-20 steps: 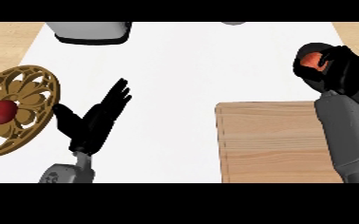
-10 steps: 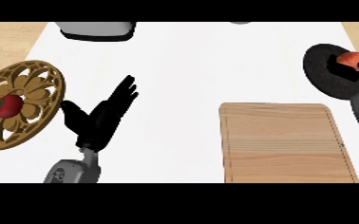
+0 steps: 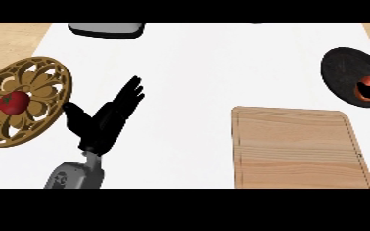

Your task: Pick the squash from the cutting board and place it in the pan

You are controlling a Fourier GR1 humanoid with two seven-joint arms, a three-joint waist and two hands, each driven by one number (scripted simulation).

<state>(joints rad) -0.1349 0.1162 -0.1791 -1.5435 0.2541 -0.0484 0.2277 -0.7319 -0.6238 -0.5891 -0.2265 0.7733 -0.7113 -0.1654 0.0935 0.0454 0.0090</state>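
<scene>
Looking down, I see a white counter top [image 3: 202, 68] with pale wood strips at both sides. My left hand [image 3: 101, 122] rests low left, fingers straight, holding nothing. A rectangular light wooden cutting board [image 3: 296, 147] lies bare lower right. The black round pan [image 3: 345, 76] at the right edge holds the orange-red squash [image 3: 363, 89]. A gold openwork plate [image 3: 33, 100] carries a red tomato [image 3: 13, 102]. Since a second ago, my right arm has left view.
</scene>
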